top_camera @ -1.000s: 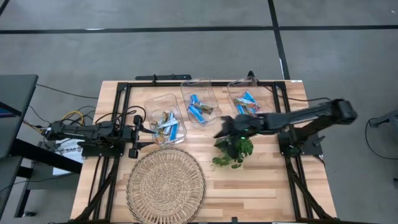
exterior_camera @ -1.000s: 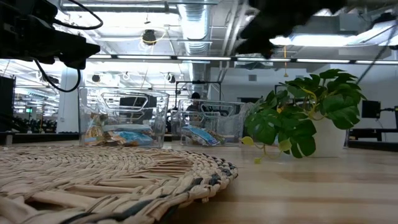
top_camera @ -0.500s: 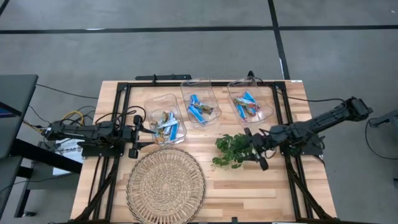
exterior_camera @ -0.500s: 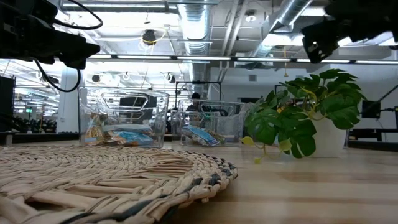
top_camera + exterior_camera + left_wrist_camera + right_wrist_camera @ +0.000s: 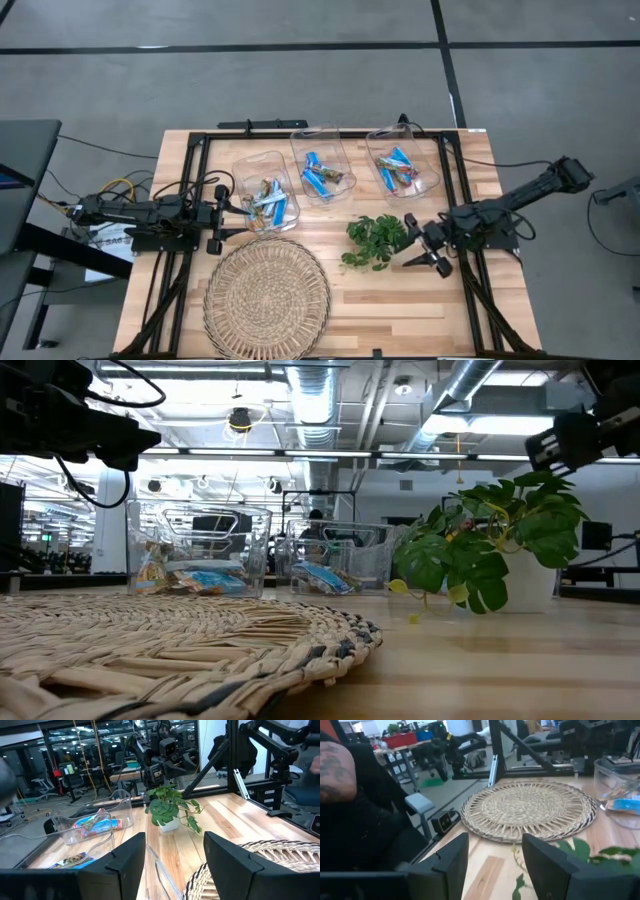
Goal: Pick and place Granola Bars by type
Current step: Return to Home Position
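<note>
The Granola Bars lie in three clear tubs along the far side: blue and tan ones in the left tub [image 5: 265, 198], blue ones and a brownish one in the middle tub [image 5: 322, 172], blue and red-tipped ones in the right tub [image 5: 402, 168]. My left gripper [image 5: 222, 213] [image 5: 175, 865] hovers open and level just left of the left tub. My right gripper [image 5: 412, 243] [image 5: 492, 865] hangs open and level just right of the potted plant [image 5: 376, 240], holding nothing. In the low view it shows at upper right [image 5: 568, 442].
A round woven mat [image 5: 267, 290] lies at the near left of the table. The small potted plant [image 5: 495, 545] stands mid-table between the mat and my right gripper. A black frame [image 5: 200, 140] rings the table. A person's arm [image 5: 337, 770] shows beyond the table's edge.
My right gripper has drawn back from over the potted plant, toward the table's right edge and a little toward the near edge. It has sunk and tipped up to point level, and it stays open and empty. The bars and tubs have not moved.
</note>
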Controlling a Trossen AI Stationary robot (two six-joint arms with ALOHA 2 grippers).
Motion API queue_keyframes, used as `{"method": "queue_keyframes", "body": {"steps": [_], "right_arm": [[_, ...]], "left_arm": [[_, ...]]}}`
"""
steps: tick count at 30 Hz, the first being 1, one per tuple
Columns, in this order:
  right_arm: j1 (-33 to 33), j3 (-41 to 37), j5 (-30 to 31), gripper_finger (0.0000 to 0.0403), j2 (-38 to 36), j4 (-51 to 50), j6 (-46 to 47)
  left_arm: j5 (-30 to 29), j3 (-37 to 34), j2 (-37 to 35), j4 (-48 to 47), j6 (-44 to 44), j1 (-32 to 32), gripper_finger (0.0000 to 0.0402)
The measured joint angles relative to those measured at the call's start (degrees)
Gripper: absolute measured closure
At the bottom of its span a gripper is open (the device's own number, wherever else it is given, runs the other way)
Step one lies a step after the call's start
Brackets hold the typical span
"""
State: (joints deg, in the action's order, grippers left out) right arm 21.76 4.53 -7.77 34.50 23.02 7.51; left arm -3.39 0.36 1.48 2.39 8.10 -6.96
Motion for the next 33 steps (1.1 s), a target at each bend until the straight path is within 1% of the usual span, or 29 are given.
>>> {"method": "queue_keyframes", "body": {"steps": [2,6,8,15,18,20,26,33], "right_arm": [[0.00,-1.28,-0.48,0.0226,-2.08,-0.28,-0.02],[-0.02,-3.83,-3.37,0.0227,-6.03,-0.32,-0.05],[-0.02,-4.06,-4.43,0.0227,-7.94,-1.85,-0.27],[-0.13,-4.08,-4.47,0.0222,-15.96,-14.17,-0.68],[-0.13,-4.08,-3.16,0.0224,-20.04,-20.28,-1.53],[-0.13,-4.08,-0.15,0.0225,-21.74,-21.16,-1.99],[-0.13,-4.08,6.84,0.0226,-22.21,-22.25,-3.17],[-0.13,-4.10,7.69,0.0227,-22.24,-22.36,-3.03]], "left_arm": [[0.01,0.00,0.00,0.00,-0.42,0.00,0.0206],[-0.01,0.00,0.00,0.00,-0.08,0.00,0.0206],[0.01,0.00,0.00,0.00,0.24,-0.02,0.0206],[-0.01,0.00,0.00,0.00,-0.18,0.00,0.0206],[-0.01,0.00,0.00,0.00,0.24,0.00,0.0206],[0.01,0.02,0.00,0.00,-0.07,0.00,0.0206],[-0.01,0.00,0.00,0.00,-0.06,0.00,0.0206],[-0.01,0.00,0.00,0.00,-0.34,0.00,0.0206]]}}
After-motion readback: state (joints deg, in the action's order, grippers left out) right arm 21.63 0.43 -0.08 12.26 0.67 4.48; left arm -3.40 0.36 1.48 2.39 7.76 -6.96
